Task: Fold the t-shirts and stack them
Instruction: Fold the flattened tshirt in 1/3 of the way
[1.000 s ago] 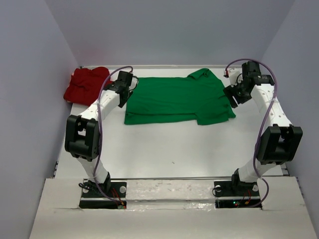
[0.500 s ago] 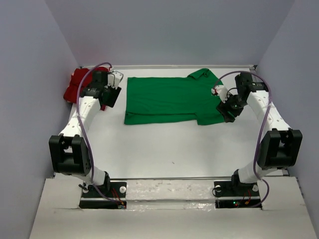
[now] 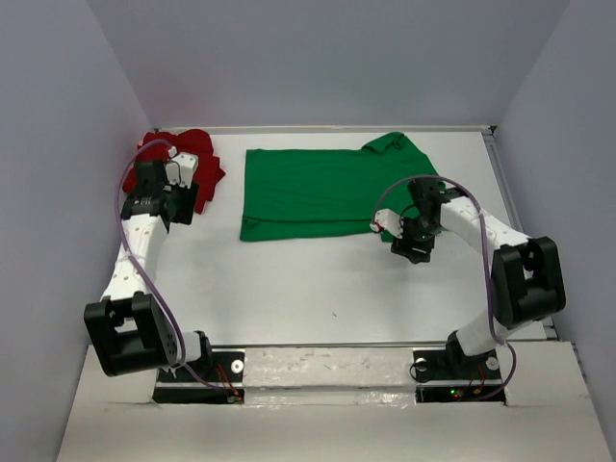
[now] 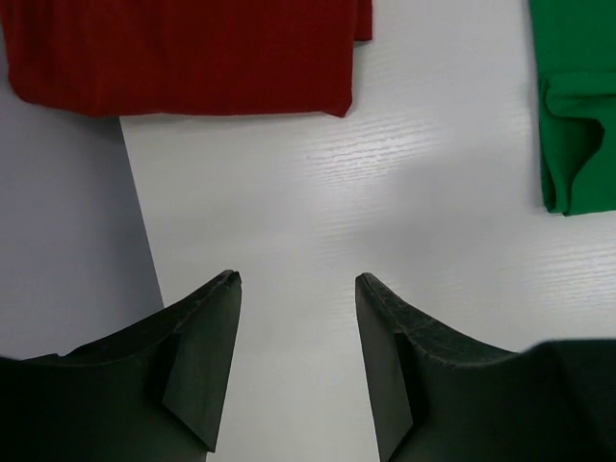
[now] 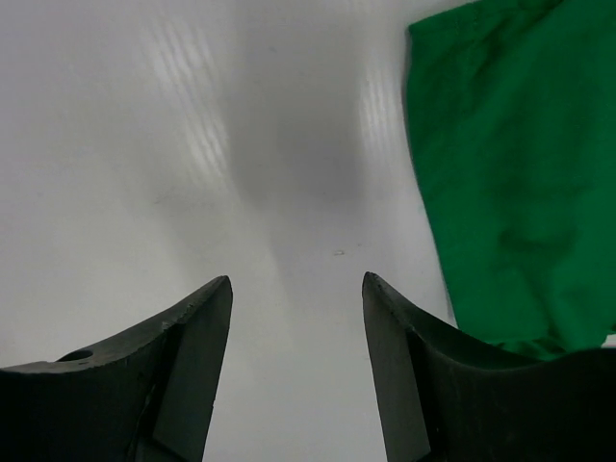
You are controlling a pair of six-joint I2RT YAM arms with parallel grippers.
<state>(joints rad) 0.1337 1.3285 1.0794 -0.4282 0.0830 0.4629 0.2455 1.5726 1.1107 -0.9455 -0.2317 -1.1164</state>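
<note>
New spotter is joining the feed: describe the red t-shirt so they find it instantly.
Look at the white table, then go to its far left corner. The red t-shirt lies there. Unlike the green t-shirt spread wide to its right, it is deep red and smaller in outline.

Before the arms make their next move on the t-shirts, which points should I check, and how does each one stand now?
1. Left gripper open, nothing between its jaws: ok.
2. Right gripper open, nothing between its jaws: ok.
3. Green t-shirt spread flat on the table: ok.
4. Red t-shirt spread flat: not ok, it lies bunched in the far left corner.
5. Right gripper over green cloth: not ok, bare table lies between its jaws and the cloth is beside it.
6. Shirts stacked: not ok, they lie apart.
</note>
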